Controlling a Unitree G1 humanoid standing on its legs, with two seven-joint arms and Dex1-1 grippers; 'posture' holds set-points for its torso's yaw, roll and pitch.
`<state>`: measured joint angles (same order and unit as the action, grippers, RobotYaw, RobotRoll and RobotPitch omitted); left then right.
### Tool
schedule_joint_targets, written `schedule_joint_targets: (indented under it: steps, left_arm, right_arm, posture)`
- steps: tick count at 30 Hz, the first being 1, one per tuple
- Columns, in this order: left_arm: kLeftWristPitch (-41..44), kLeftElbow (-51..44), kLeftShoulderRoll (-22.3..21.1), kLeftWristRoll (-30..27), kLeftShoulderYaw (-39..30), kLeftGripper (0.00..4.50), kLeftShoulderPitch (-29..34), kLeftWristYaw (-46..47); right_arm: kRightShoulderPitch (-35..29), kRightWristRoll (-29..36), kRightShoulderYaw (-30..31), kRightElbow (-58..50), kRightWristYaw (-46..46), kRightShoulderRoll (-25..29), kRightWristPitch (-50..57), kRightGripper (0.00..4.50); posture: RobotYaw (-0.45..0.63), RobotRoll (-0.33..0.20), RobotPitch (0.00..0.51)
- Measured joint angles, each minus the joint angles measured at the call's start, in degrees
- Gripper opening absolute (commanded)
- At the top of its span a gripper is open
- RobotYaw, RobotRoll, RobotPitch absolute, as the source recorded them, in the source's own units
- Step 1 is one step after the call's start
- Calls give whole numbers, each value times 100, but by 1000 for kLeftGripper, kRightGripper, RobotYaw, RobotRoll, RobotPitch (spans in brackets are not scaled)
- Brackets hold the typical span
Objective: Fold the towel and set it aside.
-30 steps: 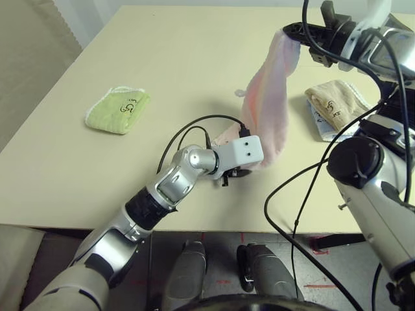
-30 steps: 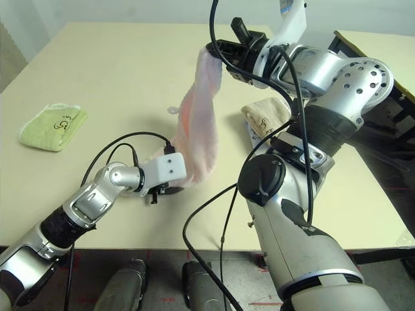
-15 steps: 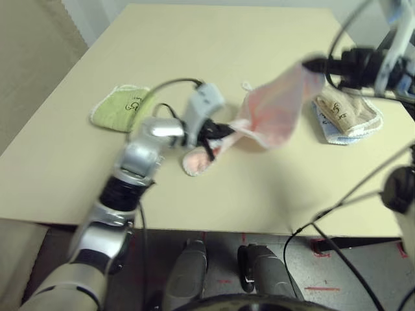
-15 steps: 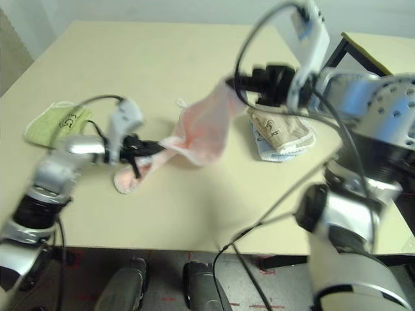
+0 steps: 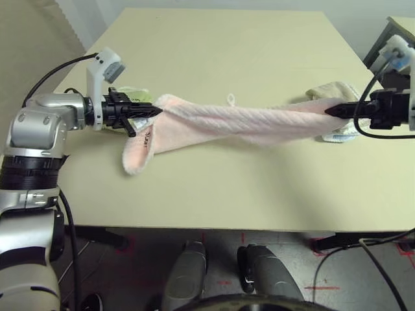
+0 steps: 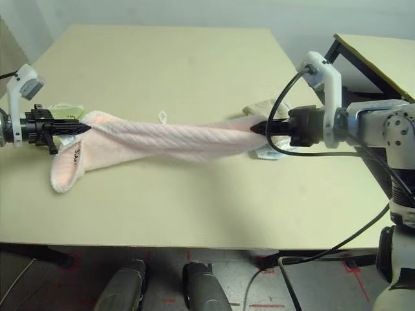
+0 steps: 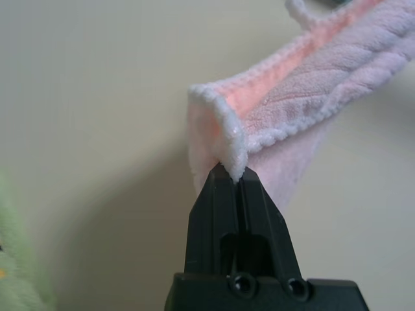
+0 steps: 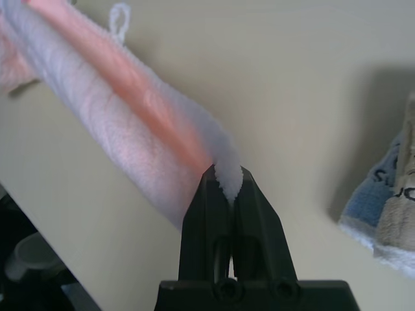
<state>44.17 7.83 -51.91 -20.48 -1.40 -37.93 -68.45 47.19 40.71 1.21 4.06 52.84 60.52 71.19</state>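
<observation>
Both tools — left tool [image 5: 154, 111], right tool [image 5: 329, 111] — pinch opposite ends of the towel [image 5: 246, 123], stretched between them.

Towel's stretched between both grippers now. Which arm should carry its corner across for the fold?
Probably the left. The left gripper pinches the towel beside a loose hanging flap, over bare table; the right gripper holds its end just above the beige folded towel.

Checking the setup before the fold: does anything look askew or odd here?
The towel is stretched between the left gripper and right gripper as a twisted rope, not a flat sheet; one corner droops onto the table.
</observation>
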Motion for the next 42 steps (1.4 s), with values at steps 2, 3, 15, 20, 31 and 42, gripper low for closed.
schedule_joint_targets:
  steps: [2,3,15,20,31,42]
  left_arm:
    - [103,-238,21,-63,29,259,174,6]
    - [155,-391,27,-112,44,538,286,24]
    - [781,-1676,-530,-661,455,4477,1217,-433]
    - [607,-1592,-575,-611,488,4477,1112,-436]
    - [699,-1102,-30,-713,432,4477,573,32]
    - [1083,-1103,172,-880,452,801,574,378]
  right_arm:
    - [30,-25,-2,-13,-38,-142,10,0]
    - [59,-28,-7,-29,-67,-233,18,0]
    - [150,-34,-214,-221,-244,-646,33,0]
    - [148,-56,-214,-361,-245,-701,29,0]
    - [104,-162,-214,-477,-241,-754,-11,0]
    - [88,-255,-215,-530,-199,-755,-66,0]
  posture:
    - [50,0,130]
    - [51,0,131]
    - [51,0,134]
    - [47,0,131]
    - [42,0,130]
    - [36,0,126]
